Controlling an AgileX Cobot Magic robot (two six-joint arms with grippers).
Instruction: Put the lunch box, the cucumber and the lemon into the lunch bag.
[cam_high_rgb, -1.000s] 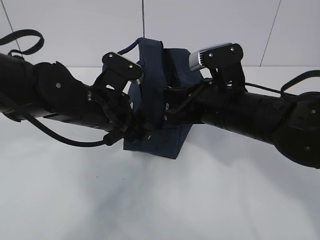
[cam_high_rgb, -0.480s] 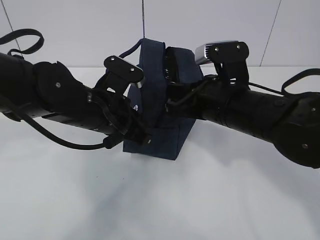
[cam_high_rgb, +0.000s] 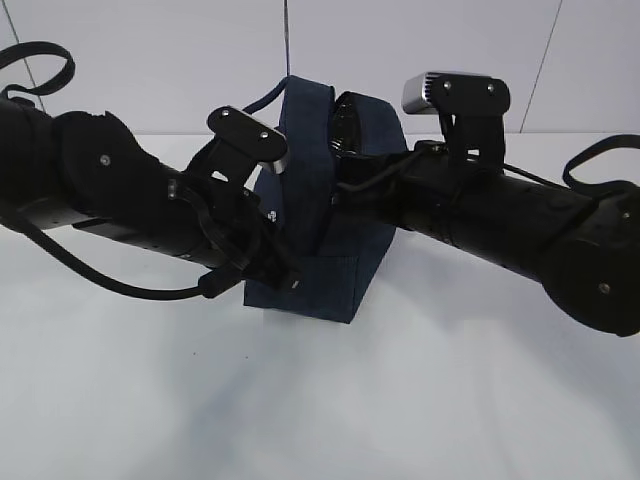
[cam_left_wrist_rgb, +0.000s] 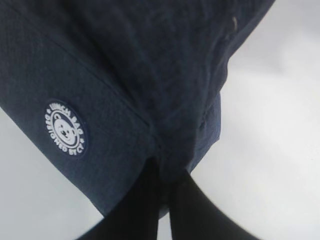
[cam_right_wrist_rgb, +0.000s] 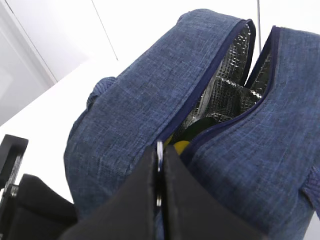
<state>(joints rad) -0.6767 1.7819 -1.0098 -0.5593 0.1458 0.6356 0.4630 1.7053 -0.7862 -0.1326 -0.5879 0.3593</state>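
The navy lunch bag (cam_high_rgb: 325, 240) stands on the white table between both arms; its white round logo (cam_left_wrist_rgb: 65, 129) shows in the left wrist view. My left gripper (cam_left_wrist_rgb: 164, 167) is shut on a fold of the bag's fabric at a lower corner. My right gripper (cam_right_wrist_rgb: 160, 150) is shut on the metal ring pull (cam_right_wrist_rgb: 159, 151) of the top zipper. The zipper is partly open, showing silver lining (cam_right_wrist_rgb: 225, 90). Inside I see a bit of the yellow lemon (cam_right_wrist_rgb: 179, 146) and the dark green cucumber (cam_right_wrist_rgb: 200, 126). The lunch box is hidden.
The white table (cam_high_rgb: 320, 400) spreads around the bag. A white wall (cam_high_rgb: 150, 60) stands behind. One bag handle (cam_high_rgb: 258, 100) loops up at the back left.
My right arm has risen and drawn back to the right with the ring pull, and the bag's top stands about as high as before. My left gripper keeps its hold low on the bag.
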